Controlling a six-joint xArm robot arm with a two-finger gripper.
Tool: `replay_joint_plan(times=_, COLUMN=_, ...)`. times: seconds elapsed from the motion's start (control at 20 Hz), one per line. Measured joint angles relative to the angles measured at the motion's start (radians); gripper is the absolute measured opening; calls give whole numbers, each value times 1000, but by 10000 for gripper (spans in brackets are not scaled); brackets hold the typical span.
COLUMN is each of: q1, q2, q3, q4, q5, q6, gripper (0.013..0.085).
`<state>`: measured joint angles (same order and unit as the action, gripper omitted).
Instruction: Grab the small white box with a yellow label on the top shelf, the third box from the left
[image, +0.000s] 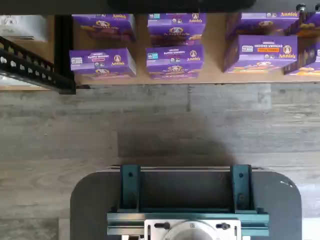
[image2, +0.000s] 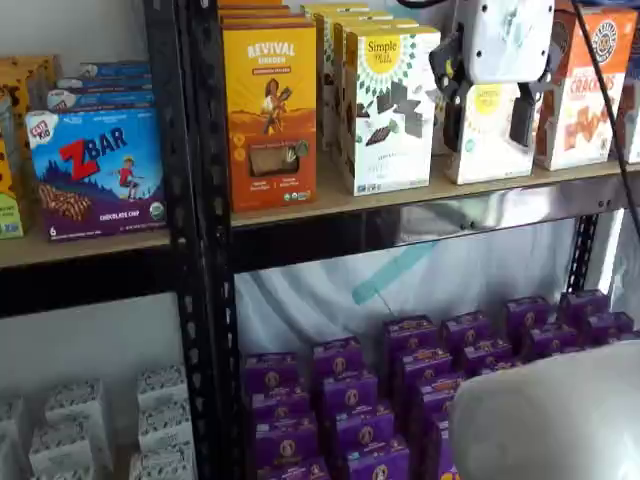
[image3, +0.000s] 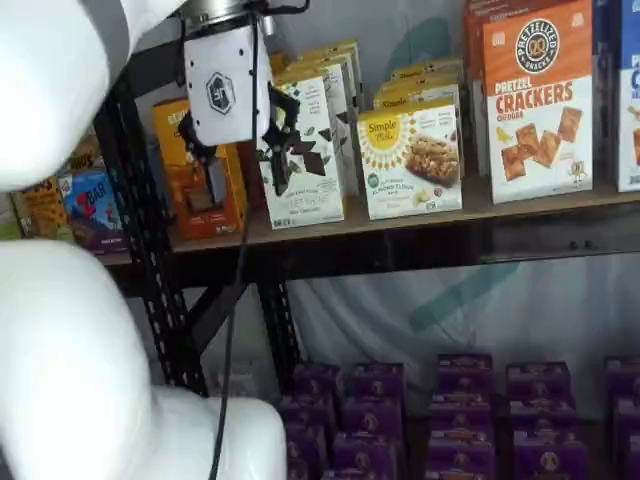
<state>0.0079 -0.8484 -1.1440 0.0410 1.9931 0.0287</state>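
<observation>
The small white box with a yellow label (image2: 487, 140) stands on the top shelf, between a taller white box with a dark pattern and an orange crackers box. It also shows in a shelf view (image3: 410, 160). My gripper (image2: 487, 125) hangs in front of the shelf with its two black fingers apart, and the small box shows through the gap behind them. In a shelf view the gripper (image3: 248, 185) shows left of the box. It holds nothing. The wrist view shows neither the box nor the fingers.
An orange Revival box (image2: 270, 110) and a tall white patterned box (image2: 385, 100) stand left of the target, and a pretzel crackers box (image3: 540, 100) stands right of it. Several purple boxes (image: 175, 55) fill the lower shelf. A black shelf upright (image2: 195, 240) stands left. A dark mount with teal brackets (image: 187, 200) shows in the wrist view.
</observation>
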Motion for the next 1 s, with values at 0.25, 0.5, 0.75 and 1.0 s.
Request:
replay_joint_plan(times=0.25, q1=-28, q2=-19, q3=16, q4=36, q5=-32, q6=-14, gripper=850)
replay_joint_plan(times=0.5, q1=-17, q2=-16, q3=17, q4=20, q5=-44, q6=-10, gripper=850)
replay_joint_plan(times=0.75, q1=-45, q2=-7, q3=23, q4=-6, q5=-108, q6=-48, gripper=850)
replay_joint_plan(times=1.0, q1=-126, q2=30, q3=5, q4=-4, q5=-167, q6=-127, gripper=850)
